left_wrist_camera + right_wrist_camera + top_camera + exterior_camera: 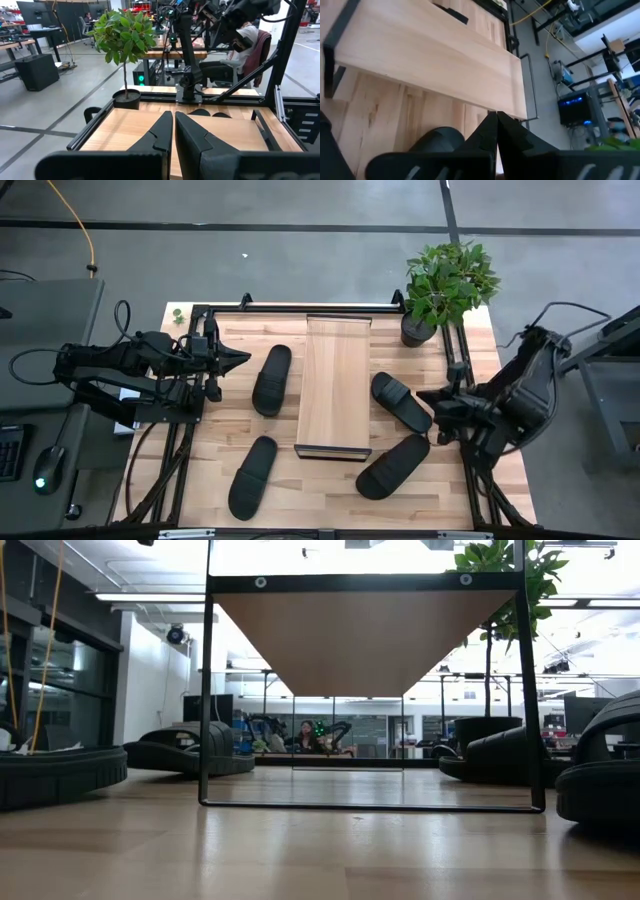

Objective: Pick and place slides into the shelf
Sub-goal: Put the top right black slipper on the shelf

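Four black slides [272, 379] are seen lying on the desk [330, 485] around the light-wood shelf [335, 385], two on each side of it and none yet on its board. The left tool [240, 360], with fingers pressed together, is held near the upper left slide, and the right tool [425, 395], likewise closed and empty, is poised beside the upper right slide. The foam soles are judged light, soft and springy, best gripped across the wide strap or pinched at a sole edge; no brand or writing can be read.
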